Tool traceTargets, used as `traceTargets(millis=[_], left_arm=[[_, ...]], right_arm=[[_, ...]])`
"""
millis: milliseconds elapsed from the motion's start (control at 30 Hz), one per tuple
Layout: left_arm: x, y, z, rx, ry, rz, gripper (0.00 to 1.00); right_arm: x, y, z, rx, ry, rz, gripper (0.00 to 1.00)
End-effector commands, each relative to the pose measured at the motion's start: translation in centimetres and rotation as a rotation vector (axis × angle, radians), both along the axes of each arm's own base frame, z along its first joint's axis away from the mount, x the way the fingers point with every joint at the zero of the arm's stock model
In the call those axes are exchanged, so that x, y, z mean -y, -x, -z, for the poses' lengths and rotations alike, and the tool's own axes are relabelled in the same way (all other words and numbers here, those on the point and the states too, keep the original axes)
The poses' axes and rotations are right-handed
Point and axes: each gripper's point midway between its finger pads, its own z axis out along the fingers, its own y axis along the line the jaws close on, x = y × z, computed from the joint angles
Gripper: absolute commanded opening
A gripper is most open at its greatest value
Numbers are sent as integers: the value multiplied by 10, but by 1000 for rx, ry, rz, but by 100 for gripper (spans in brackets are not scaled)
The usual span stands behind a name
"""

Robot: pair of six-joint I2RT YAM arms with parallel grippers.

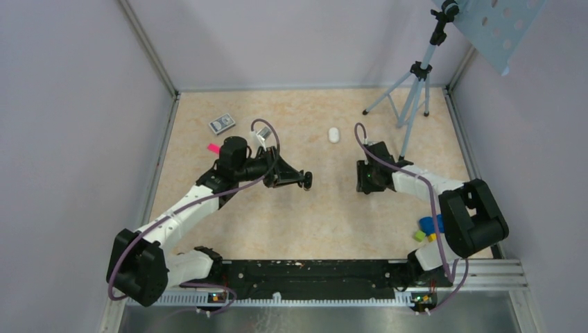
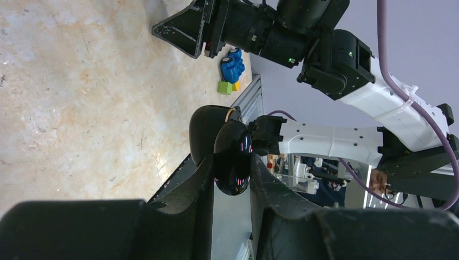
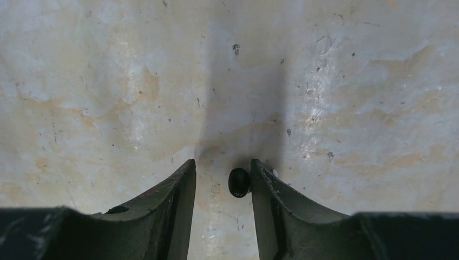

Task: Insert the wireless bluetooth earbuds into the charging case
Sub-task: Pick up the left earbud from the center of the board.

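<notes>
My left gripper is shut on a glossy black charging case and holds it above the table, its lid swung open beside it. The left fingertips pinch the case from both sides. My right gripper points straight down at the table with its jaws open. In the right wrist view a tiny black earbud lies on the table between the jaws of that gripper, touching the inner face of the right finger. Another black earbud shows partly behind the left finger.
A small white oval object lies at the back middle. A tripod stands back right. A grey box, a silver box and a pink piece lie back left. Coloured blocks sit beside the right arm.
</notes>
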Motion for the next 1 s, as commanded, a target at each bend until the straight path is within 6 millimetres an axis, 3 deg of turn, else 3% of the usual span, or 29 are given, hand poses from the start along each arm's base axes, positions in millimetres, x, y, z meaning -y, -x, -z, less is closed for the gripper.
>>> traceTargets(millis=[0, 267, 633, 967], left_arm=[[-1, 3, -16, 62, 39, 5, 0], [-2, 4, -13, 54, 45, -3, 0], [-1, 4, -14, 56, 49, 3, 0], [0, 3, -12, 52, 45, 8, 0]], right_arm=[[0, 11, -2, -18, -8, 36, 41], [9, 9, -20, 43, 20, 35, 43], [7, 17, 5, -18, 22, 23, 44], [4, 44, 10, -58, -32, -10, 44]])
